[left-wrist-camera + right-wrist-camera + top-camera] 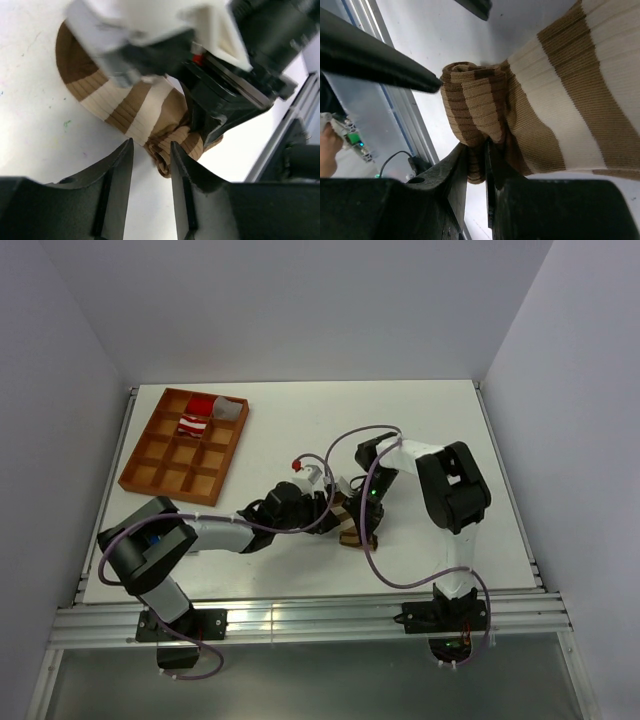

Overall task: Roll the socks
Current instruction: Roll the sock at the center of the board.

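The brown-and-tan striped sock [132, 107] lies on the white table, its near end rolled into a bunch [470, 107]. My right gripper [476, 147] is shut on that rolled end, and its black fingers [207, 127] come down on the sock from the right in the left wrist view. The left gripper [151, 143] is open, with its tips on either side of the roll's edge and not pressing it. From above, both grippers meet over this sock [350, 532] at the table's middle. The red-and-white sock [195, 423] sits rolled in a far compartment of the tray.
An orange-brown compartment tray [150, 468] stands at the back left of the table. The aluminium rail [300, 615] runs along the near edge, close to the sock. Cables loop over both arms. White walls close in the table at the back and sides.
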{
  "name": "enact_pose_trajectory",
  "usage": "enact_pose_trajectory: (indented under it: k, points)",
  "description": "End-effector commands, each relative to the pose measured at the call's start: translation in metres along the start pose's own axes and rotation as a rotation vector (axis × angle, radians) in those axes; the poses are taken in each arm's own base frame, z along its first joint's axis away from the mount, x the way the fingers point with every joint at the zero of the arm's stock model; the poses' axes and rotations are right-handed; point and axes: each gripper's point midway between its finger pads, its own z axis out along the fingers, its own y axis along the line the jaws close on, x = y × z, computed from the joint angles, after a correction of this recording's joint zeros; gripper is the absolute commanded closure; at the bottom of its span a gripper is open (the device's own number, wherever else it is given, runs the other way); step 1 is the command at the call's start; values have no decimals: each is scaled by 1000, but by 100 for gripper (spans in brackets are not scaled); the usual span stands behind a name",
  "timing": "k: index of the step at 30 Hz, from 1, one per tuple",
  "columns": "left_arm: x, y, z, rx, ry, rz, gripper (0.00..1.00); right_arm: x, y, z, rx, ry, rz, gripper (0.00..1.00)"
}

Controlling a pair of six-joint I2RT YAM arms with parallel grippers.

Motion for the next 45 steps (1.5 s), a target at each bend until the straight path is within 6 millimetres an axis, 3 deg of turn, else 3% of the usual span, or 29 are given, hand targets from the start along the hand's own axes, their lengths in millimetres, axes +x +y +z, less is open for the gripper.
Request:
enact_pose_trajectory:
  k: [1,10,23,31,35,37,41,42,45]
  points:
    - [-11,-14,7,57,-62,172,59,6,-9,4,-9,54,-16,86]
    - [-1,-29,29,169,-29,222,52,6,-13,6,-19,69,5,86]
    - [25,-48,26,337,31,178,47,4,-18,8,-6,65,30,86]
    - [44,-38,29,327,92,159,50,-3,-21,6,23,41,42,87]
    - [52,-34,29,323,109,142,55,-8,-24,5,46,19,72,86]
    - [59,-30,30,313,127,134,64,-13,-29,3,83,-2,81,86]
    - [69,-24,31,302,156,120,96,-18,-32,-1,132,-31,98,86]
    - [71,-22,31,297,162,117,100,-19,-33,-2,138,-36,98,85]
    - [75,-18,32,283,171,107,100,-23,-30,-6,148,-54,92,80]
